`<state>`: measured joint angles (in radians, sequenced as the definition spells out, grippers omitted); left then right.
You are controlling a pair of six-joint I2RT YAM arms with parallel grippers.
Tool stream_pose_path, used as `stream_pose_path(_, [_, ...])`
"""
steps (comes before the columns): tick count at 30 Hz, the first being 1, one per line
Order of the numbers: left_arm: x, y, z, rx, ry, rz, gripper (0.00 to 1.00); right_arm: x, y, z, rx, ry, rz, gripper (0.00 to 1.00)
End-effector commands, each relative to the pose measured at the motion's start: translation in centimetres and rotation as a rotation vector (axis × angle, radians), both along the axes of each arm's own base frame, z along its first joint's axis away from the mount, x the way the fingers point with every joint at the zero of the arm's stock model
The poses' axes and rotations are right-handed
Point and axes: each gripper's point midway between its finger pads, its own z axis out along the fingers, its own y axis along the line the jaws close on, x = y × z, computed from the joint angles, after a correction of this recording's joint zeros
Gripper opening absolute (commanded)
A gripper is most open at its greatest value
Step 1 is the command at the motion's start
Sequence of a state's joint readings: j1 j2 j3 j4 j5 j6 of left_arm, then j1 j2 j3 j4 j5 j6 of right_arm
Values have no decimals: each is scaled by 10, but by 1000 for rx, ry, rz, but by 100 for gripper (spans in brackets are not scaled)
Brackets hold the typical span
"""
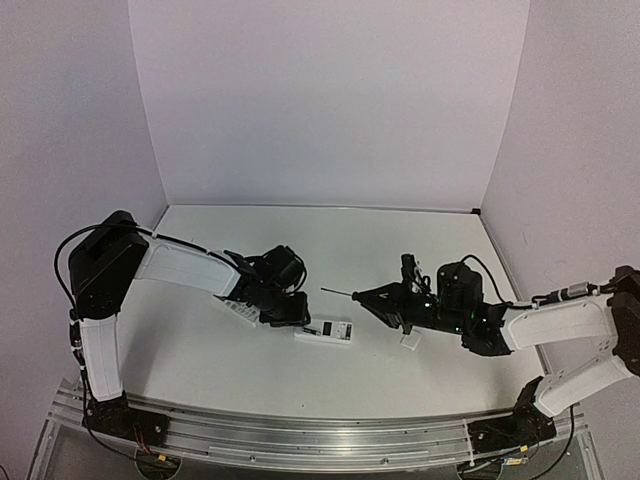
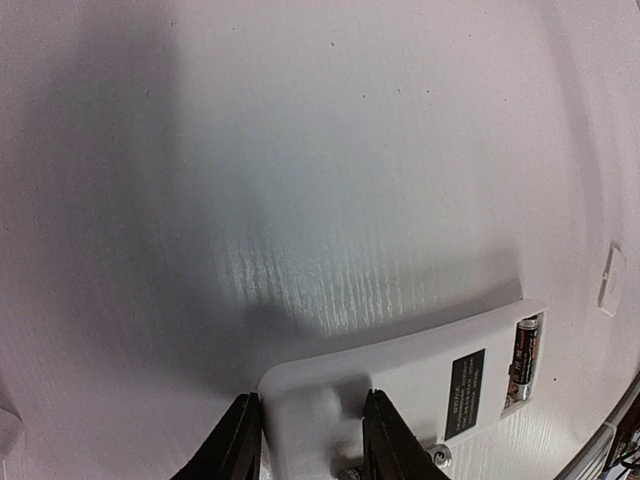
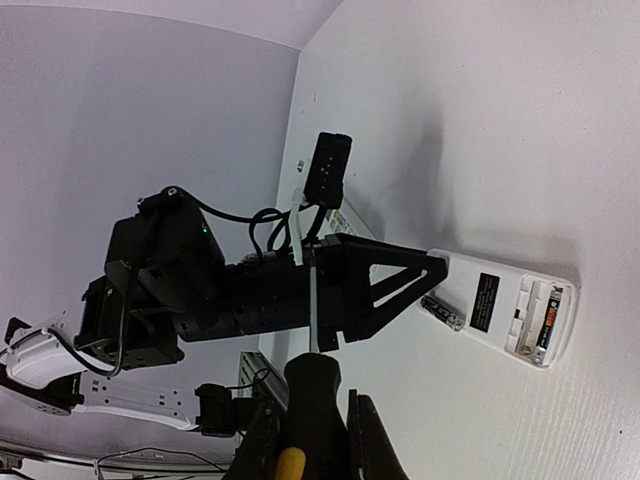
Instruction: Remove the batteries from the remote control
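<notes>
The left gripper (image 2: 312, 445) is clamped on one short end of a white rectangular plastic remote control (image 2: 420, 375), with one black finger at that end and the other over the back. The remote control lies back-up on the white table (image 2: 300, 150). At its far end the compartment is uncovered, and one dark cylindrical battery (image 2: 526, 352) with an orange band lies inside. A small dark cylinder (image 3: 443, 313) lies on the remote control's back near the clamped end. It is probably a second battery, though the view is too coarse to be sure. The right gripper (image 3: 315, 445) is closed around the black-and-yellow handle of a screwdriver (image 3: 315, 385), which is held clear of the remote control. A small flat white cover piece (image 2: 610, 275) lies on the table beyond the remote control's open end.
</notes>
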<state>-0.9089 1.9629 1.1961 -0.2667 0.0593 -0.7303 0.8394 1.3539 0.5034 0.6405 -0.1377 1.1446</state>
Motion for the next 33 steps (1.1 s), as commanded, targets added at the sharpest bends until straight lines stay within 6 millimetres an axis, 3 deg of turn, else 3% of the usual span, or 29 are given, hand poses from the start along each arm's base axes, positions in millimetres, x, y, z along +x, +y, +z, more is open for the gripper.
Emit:
stream_pose_path(1, [-40,38,-62,189,137,-46,34,4,3,-1,-23,7,-7,0])
stream_pose_path(8, [-40,32,-48,139,112,-79,35,3,0,-33,-185,62,14,0])
stream_pose_path(17, [-42,30,-42,112,106,-85,36,-3,44,-67,-238,174,208,0])
stream_pose_path(24, [-42,31,-40,102,105,-68,35,-8,45,-88,-272,237,219,0])
stream_pose_path(29, [-40,29,-37,95,99,-65,35,-18,41,-87,-278,241,238,0])
stream_pose_path(33, [-38,27,-34,88,93,-64,35,-14,38,-62,-251,174,217,0])
